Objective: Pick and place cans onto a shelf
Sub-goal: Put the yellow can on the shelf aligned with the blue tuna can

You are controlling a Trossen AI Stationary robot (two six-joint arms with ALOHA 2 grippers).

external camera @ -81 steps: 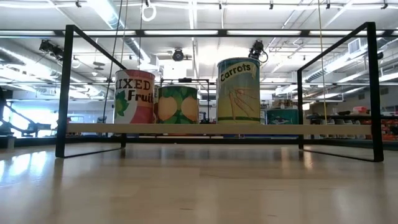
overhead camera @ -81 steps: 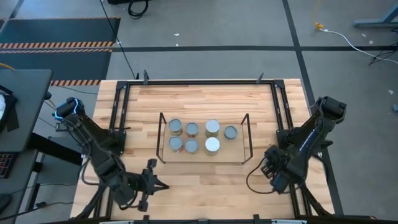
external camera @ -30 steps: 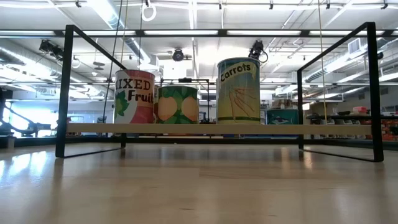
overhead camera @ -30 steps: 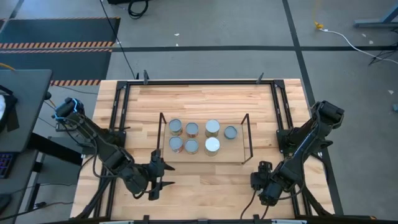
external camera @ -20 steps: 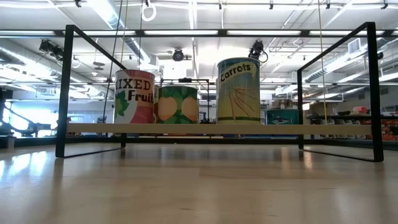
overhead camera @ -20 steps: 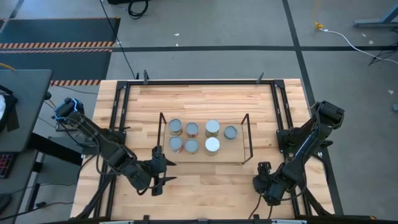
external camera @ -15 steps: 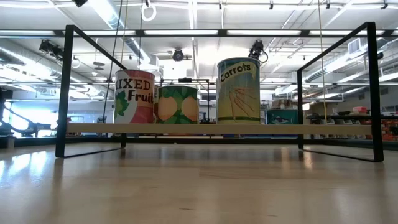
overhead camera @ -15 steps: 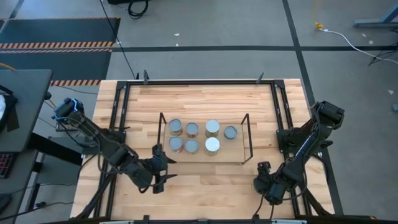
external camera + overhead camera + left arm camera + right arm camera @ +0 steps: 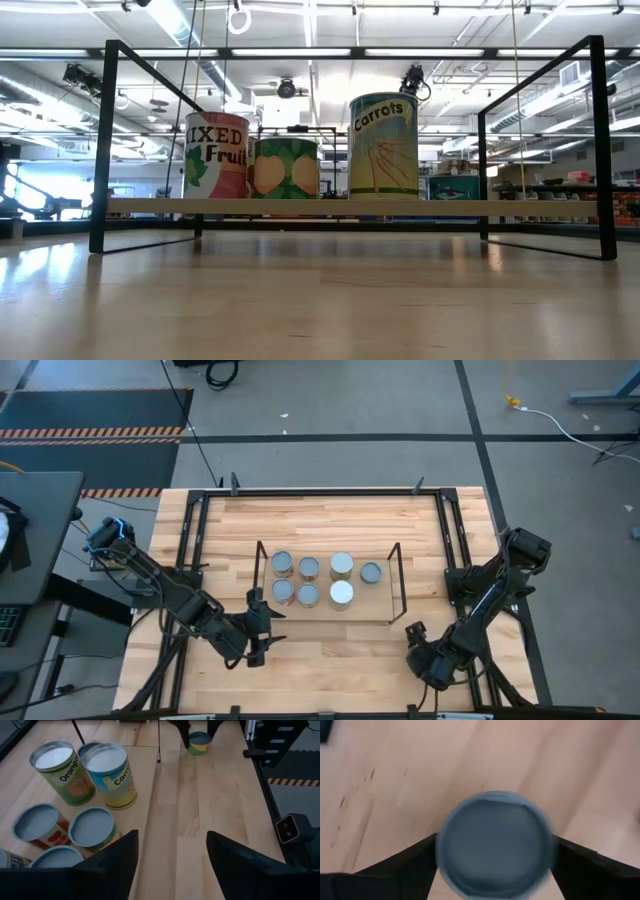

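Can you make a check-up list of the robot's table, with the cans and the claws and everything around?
surface: wooden table, bare wood around the shelf
job's things: seven cans standing on the shelf; last can on the table in front of the shelf's right end
clutter: nothing seen
grippers: left gripper open and empty, by the shelf's left front corner; right gripper down at the last can
cables: black cable and white cable on the floor
surroundings: grey floor, striped mat

Seven cans point(image 9: 309, 580) stand on the shelf point(image 9: 327, 618) — one can point(image 9: 495, 844) on the table point(image 9: 330, 520).
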